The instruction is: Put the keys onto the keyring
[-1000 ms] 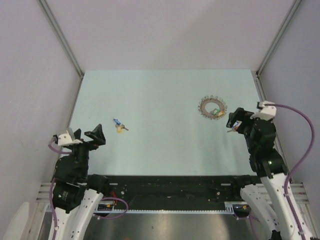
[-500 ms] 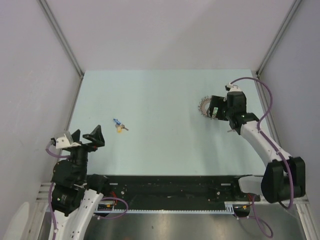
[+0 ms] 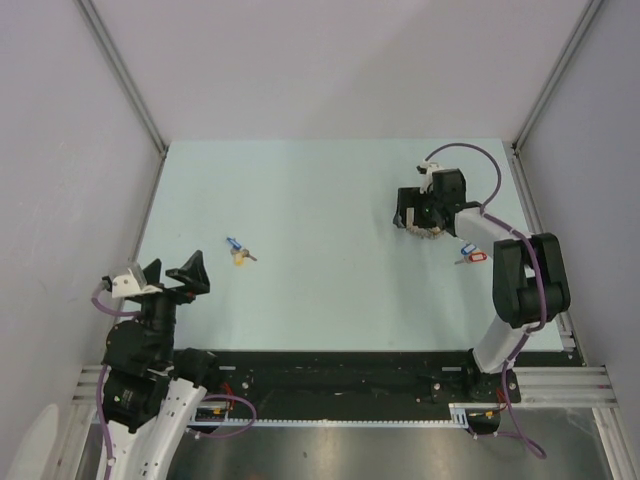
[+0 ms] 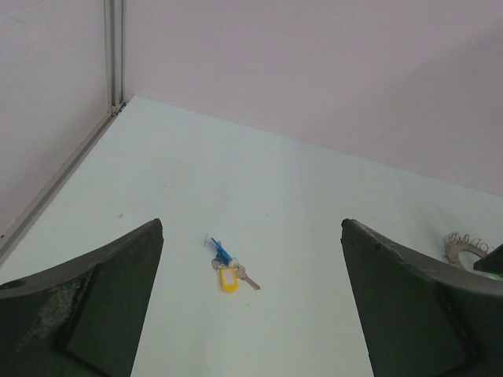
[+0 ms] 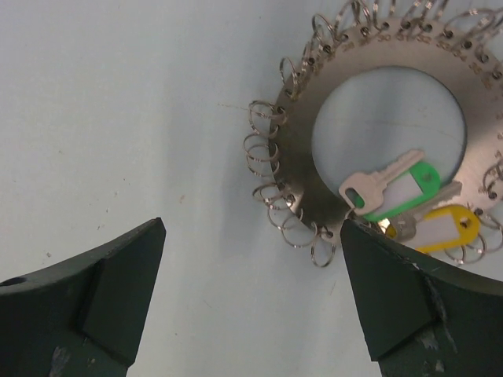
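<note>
1. Silvery and flat, the keyring (image 5: 292,153) lies at the far right of the desk (image 3: 320,190). It is a metal band with small split rings (image 5: 258,145) all round its rim, and my right wrist camera looks down on it at a slant.
2. A green-tagged key (image 5: 397,187) and a yellow-tagged key (image 5: 444,228) lie across the ring's opening and band. I cannot tell whether either is threaded onto a split ring.
3. My right claw (image 5: 253,236) hovers just over the ring's edge, fingers wide apart and holding nothing.
4. My left claw (image 3: 172,272) sits back near its base, also spread and empty. It faces the blue and yellow pair of keys (image 4: 228,271), which lie loose on the left half of the desk, well apart from the ring.
5. A red-tagged key (image 3: 473,256) lies loose on the right side of the desk, near the ring and on my side of it.
6. I judge the step in hand to be taking hold of the ring, with the loose keys yet to go on.
7. The next move calls for lowering the right claw so one finger lands on either side of the band's edge. I should close it gently so the thin metal doesn't skid, then bring a loose key to it.
</note>
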Robot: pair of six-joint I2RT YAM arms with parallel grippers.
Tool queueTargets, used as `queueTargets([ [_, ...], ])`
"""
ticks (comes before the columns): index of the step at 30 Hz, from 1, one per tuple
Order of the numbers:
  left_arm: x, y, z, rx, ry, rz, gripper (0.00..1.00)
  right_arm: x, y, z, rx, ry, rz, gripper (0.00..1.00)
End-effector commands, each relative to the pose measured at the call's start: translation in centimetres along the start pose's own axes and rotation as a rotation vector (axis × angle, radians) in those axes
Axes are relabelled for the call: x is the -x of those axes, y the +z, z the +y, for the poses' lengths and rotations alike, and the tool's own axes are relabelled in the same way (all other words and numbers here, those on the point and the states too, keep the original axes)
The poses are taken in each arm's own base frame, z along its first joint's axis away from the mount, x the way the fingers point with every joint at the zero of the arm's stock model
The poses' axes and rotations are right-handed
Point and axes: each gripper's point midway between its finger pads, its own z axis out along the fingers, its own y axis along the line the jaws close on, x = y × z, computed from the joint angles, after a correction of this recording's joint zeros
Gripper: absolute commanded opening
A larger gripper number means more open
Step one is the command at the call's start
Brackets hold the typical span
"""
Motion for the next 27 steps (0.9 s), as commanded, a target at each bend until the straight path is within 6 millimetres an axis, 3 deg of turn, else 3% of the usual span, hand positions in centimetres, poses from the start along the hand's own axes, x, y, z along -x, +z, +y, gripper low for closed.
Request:
queueTargets([
  [1, 0.5, -0.1, -0.1, -0.008, -0.015, -0.021, 1.0, 2.5, 1.8, 0.7, 0.047, -0.08, -0.051, 1.0],
  [7, 0.6, -0.1, -0.2, -0.01, -0.015, -0.022, 1.0, 0.0, 4.1, 0.9, 0.049, -0.057, 0.05, 1.0],
  [11, 0.5, -0.1, -0.2, -0.011, -0.015, -0.022, 1.0, -1.6, 4.4, 1.1, 0.028, -0.072, 0.104, 1.0],
  [15, 0.6, -0.2, -0.2, -0.012, -0.016, -0.025, 1.0, -3.6, 4.0, 3.1, 0.03, -0.099, 0.174, 1.0],
  [16, 0.7, -0.3, -0.2, -0.012, -0.019, -0.031, 1.0, -4.4, 3.8, 4.9, 0.047, -0.126, 0.192, 1.0],
  [19, 0.6, -0.3, -0.1, -0.008, -0.017, -0.027, 1.0, -6.8, 2.9, 7.7, 0.046, -0.132, 0.265, 1.0],
  [22, 0.6, -0.3, -0.1, -0.007, -0.019, -0.024, 1.0, -9.2, 2.0, 12.4, 0.083, -0.153, 0.297, 1.0],
  [23, 0.6, -0.3, -0.1, -0.007, -0.019, -0.026, 1.0, -10.7, 1.4, 15.2, 0.104, -0.163, 0.313, 1.0],
  [25, 0.6, -0.3, -0.1, -0.007, -0.019, -0.024, 1.0, -12.0, 0.5, 18.0, 0.136, -0.175, 0.326, 1.0],
  [26, 0.6, -0.3, -0.1, -0.007, -0.019, -0.024, 1.0, -13.8, -0.6, 21.1, 0.178, -0.195, 0.344, 1.0],
  [27, 0.6, -0.3, -0.1, -0.008, -0.018, -0.021, 1.0, -14.5, -1.2, 22.6, 0.202, -0.208, 0.349, 1.0],
])
